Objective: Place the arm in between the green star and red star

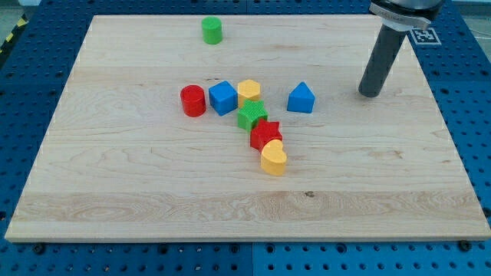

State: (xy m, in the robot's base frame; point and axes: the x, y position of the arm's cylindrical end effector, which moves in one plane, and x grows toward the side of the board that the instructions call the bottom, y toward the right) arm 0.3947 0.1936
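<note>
Wood bench (115, 192) on blue pegboard: your green star (252, 116) & red star (265, 135) sit touching mid-board, so no gap w/o nudging; my tip (370, 93), a bare rod w/ no jaws, rests well apart at view's right past the blue block (301, 98).

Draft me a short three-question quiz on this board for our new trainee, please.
1. True or false: my tip rests between the green star and the red star.
2. Which block stands alone near the view's top?
A. green cylinder
B. red cylinder
C. yellow heart
3. Fill in: the two stars look ____ each other.

Key: 1 false, it is to the view's right of the cluster; 2 A; 3 touching.
</note>
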